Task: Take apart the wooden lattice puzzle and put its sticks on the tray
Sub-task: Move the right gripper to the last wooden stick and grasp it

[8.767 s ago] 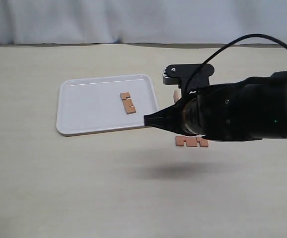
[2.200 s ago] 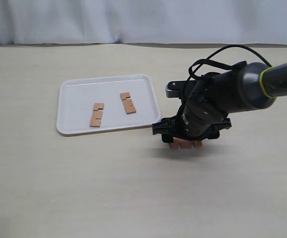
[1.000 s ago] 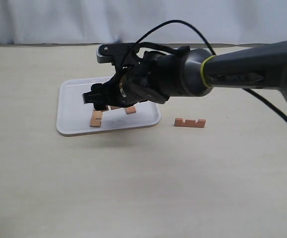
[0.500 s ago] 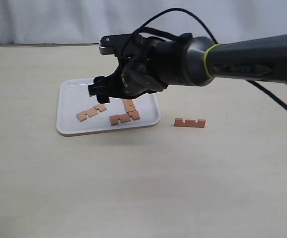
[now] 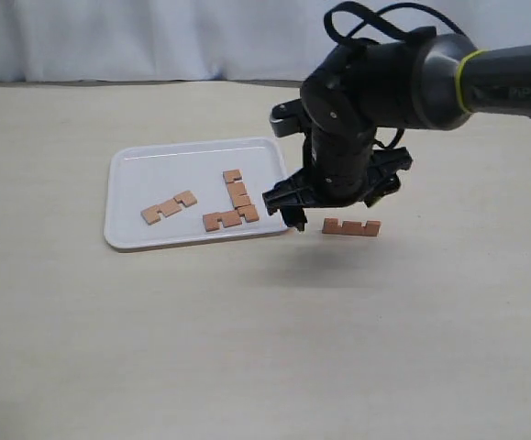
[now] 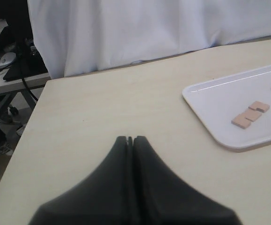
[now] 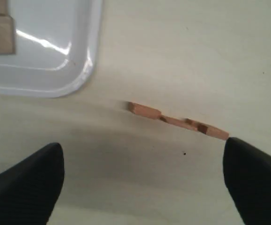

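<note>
The lattice puzzle is apart; I see only single sticks. Three reddish-brown notched sticks lie on the white tray: one at its left, one at its front and one beside that. The fourth stick stands on its long edge on the table just right of the tray. My right gripper hangs open and empty a little above this stick, its fingertips wide apart. The left gripper is shut with nothing in it, over bare table off the tray's end, and is out of the exterior view.
The beige table ends at a white curtain along the back. In the left wrist view a table edge shows, with another table's legs and cables beyond it. A black cable loops above the right arm.
The right gripper let a third stick fall on the tray, where another stick shifted. It then swung right off the tray and now hangs open over the loose stick.
</note>
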Tool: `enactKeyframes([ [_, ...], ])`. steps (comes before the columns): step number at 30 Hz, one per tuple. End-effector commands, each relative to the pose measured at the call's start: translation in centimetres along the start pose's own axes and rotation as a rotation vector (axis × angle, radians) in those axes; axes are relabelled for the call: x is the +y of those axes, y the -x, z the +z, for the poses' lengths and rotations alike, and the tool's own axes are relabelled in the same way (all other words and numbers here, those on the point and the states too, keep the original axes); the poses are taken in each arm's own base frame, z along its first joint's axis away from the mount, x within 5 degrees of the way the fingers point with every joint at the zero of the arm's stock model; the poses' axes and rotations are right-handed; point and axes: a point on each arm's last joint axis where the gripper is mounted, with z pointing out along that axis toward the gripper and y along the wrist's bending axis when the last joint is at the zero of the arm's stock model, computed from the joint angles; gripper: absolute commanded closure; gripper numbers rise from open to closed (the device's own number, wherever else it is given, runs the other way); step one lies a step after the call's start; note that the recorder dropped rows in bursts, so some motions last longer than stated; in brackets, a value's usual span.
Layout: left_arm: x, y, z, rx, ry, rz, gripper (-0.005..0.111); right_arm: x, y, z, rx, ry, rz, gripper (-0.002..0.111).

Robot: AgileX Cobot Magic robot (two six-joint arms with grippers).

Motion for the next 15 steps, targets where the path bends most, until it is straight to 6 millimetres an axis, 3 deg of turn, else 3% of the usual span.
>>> enactKeyframes([
  [1, 0.0, 0.0, 0.0, -0.007, 0.003, -0.004, 0.107, -2.1, -0.8, 1.3, 0.001, 0.030, 0.051, 0.023],
  [7, 0.0, 0.0, 0.0, -0.007, 0.003, -0.004, 0.107, -4.2, -1.1, 3.0, -0.015, 0.052, 0.182, 0.022],
  [15, 0.0, 0.0, 0.0, -0.007, 0.003, -0.004, 0.107, -4.2, -0.7, 3.1, -0.057, 0.076, 0.266, 0.022],
])
